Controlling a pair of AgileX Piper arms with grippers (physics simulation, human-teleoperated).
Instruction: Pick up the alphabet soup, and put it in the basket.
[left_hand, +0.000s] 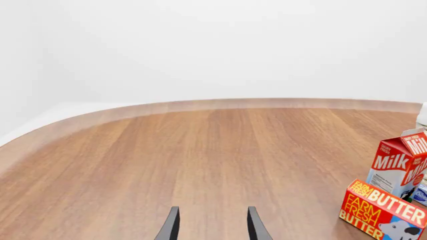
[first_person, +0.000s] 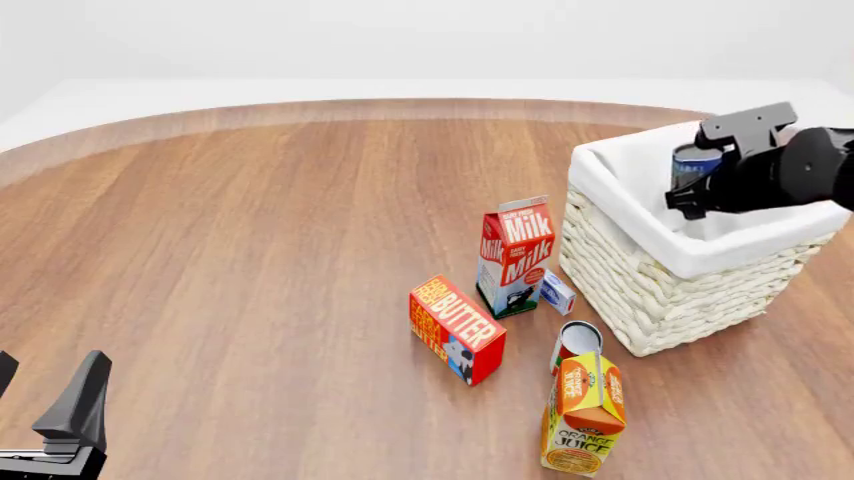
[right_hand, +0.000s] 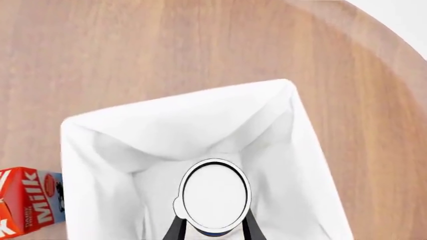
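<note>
"Milk" on carton (first_person: 515, 256), "Farm Fresh Butter" on box (first_person: 457, 328), "Orange Juice" on carton (first_person: 583, 413)

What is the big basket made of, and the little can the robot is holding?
The basket looks like woven cream wicker, from its braided strands, with soft white cloth folded over its rim. The alphabet soup can looks like metal with a pale, smooth top and a blue label, probably paper. It is a simulator's render, so this is by looks only.

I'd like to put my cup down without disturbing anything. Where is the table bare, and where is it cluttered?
The wide stretch of table left of the butter box and milk carton, up to the far edge, is bare. It is crowded on the right: milk, butter and orange juice carton cluster against the basket, where the right gripper holds the alphabet soup.
</note>
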